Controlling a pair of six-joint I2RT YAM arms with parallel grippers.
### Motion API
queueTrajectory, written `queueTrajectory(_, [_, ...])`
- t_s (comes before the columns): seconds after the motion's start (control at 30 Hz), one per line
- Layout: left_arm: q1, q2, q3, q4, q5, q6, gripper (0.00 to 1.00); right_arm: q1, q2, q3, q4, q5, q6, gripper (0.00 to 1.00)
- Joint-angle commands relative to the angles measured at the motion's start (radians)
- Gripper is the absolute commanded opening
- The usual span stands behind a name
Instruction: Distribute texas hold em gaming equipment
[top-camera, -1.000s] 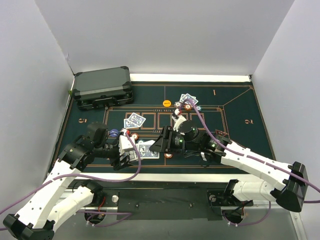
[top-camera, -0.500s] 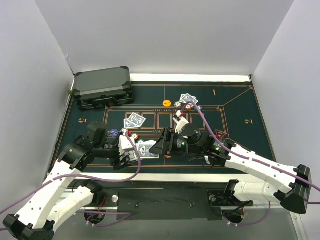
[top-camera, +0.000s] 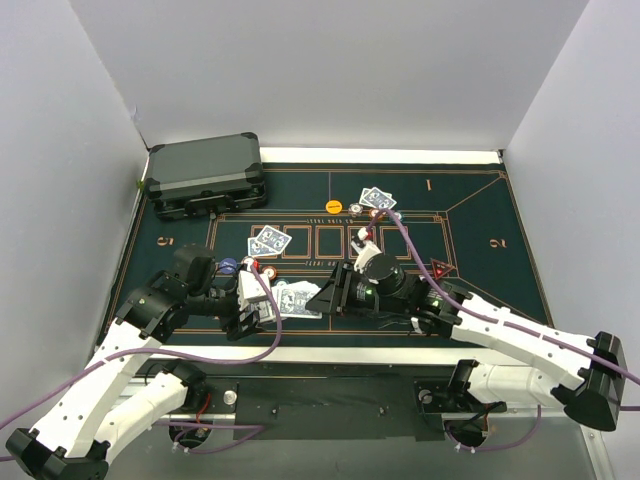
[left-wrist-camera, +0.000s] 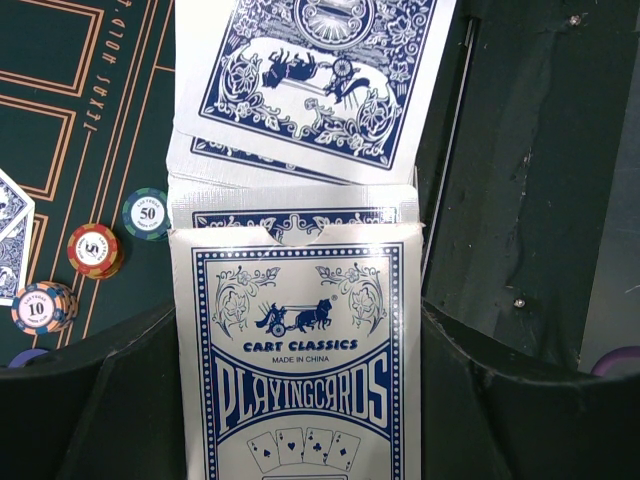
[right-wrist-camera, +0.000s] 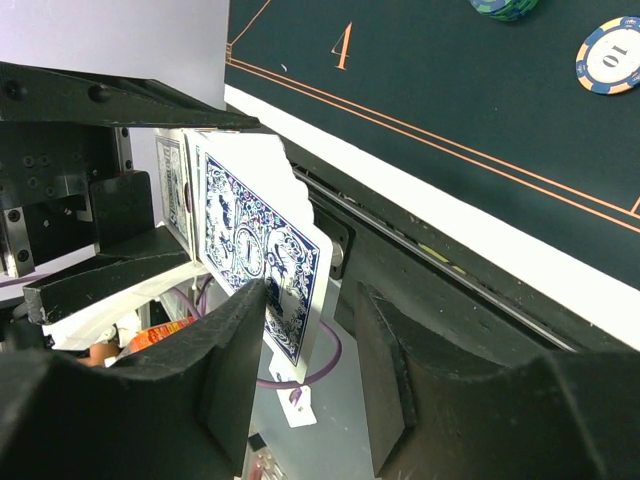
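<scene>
My left gripper (top-camera: 250, 304) is shut on a blue and white playing card box (left-wrist-camera: 295, 350), which also shows in the top view (top-camera: 283, 299). Blue-backed cards (left-wrist-camera: 310, 80) stick out of its open end. My right gripper (top-camera: 328, 297) faces that end. In the right wrist view its jaws (right-wrist-camera: 310, 330) stand open around one blue-backed card (right-wrist-camera: 258, 245). The card lies against the left finger, with a gap to the right one. Dealt card pairs lie on the mat (top-camera: 268, 241) (top-camera: 378, 198). Chips (left-wrist-camera: 145, 213) (left-wrist-camera: 93, 250) (left-wrist-camera: 40, 305) lie by the left pair.
The green felt mat (top-camera: 470, 210) covers the table. A dark grey hard case (top-camera: 205, 173) stands at the back left. An orange chip (top-camera: 334, 206) and others (top-camera: 357, 208) lie by the far cards. A chip marked 10 (right-wrist-camera: 610, 55) shows in the right wrist view.
My right arm has shifted slightly toward the near edge, its gripper staying at the card box's open end. The left arm has not moved.
</scene>
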Motion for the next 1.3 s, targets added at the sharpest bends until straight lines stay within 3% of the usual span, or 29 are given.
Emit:
queueTrajectory(0.0, [-0.004,-0.014,0.016,0.066,0.028,-0.012,0.0,0.008,-0.046,-0.012,0.018,0.03,0.01,0.35])
queueTrajectory(0.5, [-0.004,-0.023,0.009,0.063,0.029,-0.01,0.0,0.007,-0.063,-0.008,0.009,-0.012,0.022,0.26])
queueTrajectory(0.87, [-0.004,-0.02,0.009,0.063,0.029,-0.009,0.0,0.011,-0.069,0.005,-0.04,-0.058,0.011,0.27])
queueTrajectory(1.27, [-0.004,-0.019,0.01,0.066,0.025,-0.012,0.0,0.014,-0.1,-0.002,-0.063,-0.048,0.011,0.18])
